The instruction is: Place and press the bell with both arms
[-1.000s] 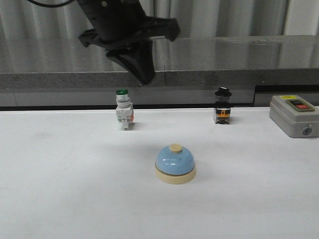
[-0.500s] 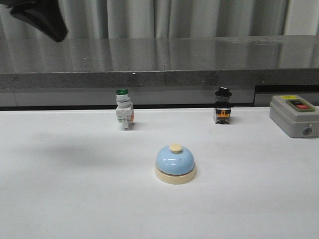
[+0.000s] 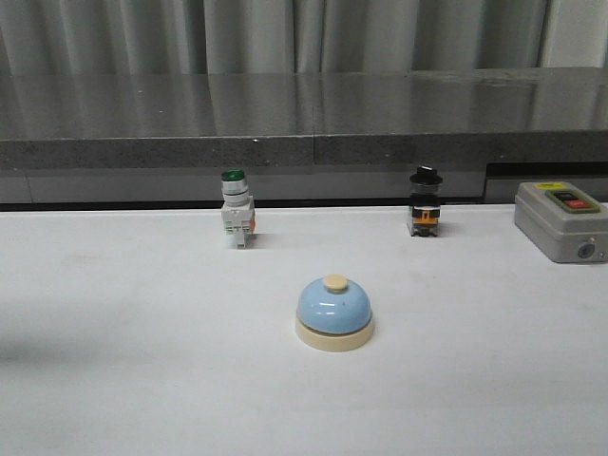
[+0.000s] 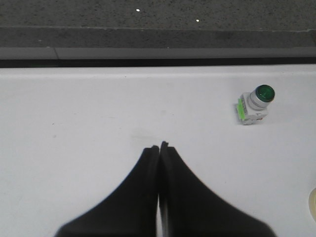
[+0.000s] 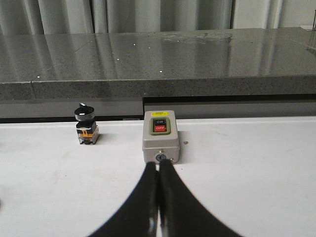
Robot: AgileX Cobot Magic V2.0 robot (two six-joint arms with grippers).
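The light-blue bell (image 3: 333,313) with cream base and cream button stands upright on the white table (image 3: 142,380), near its middle, with nothing touching it. Neither arm shows in the front view. My left gripper (image 4: 160,146) is shut and empty above bare table, with only a cream sliver of the bell's base (image 4: 312,205) at the edge of its wrist view. My right gripper (image 5: 158,165) is shut and empty, its tips just in front of the grey box; only a sliver of the bell is at the left edge of its wrist view.
A green-capped white push-button switch (image 3: 236,210) stands back left, also in the left wrist view (image 4: 256,104). A black knob switch (image 3: 425,202) stands back right. A grey box with red and black buttons (image 3: 561,219) sits far right. A dark stone ledge (image 3: 304,114) runs behind.
The left arm, which hung above the table's back middle a second ago, swung left and has left the front view. The bell has not moved.
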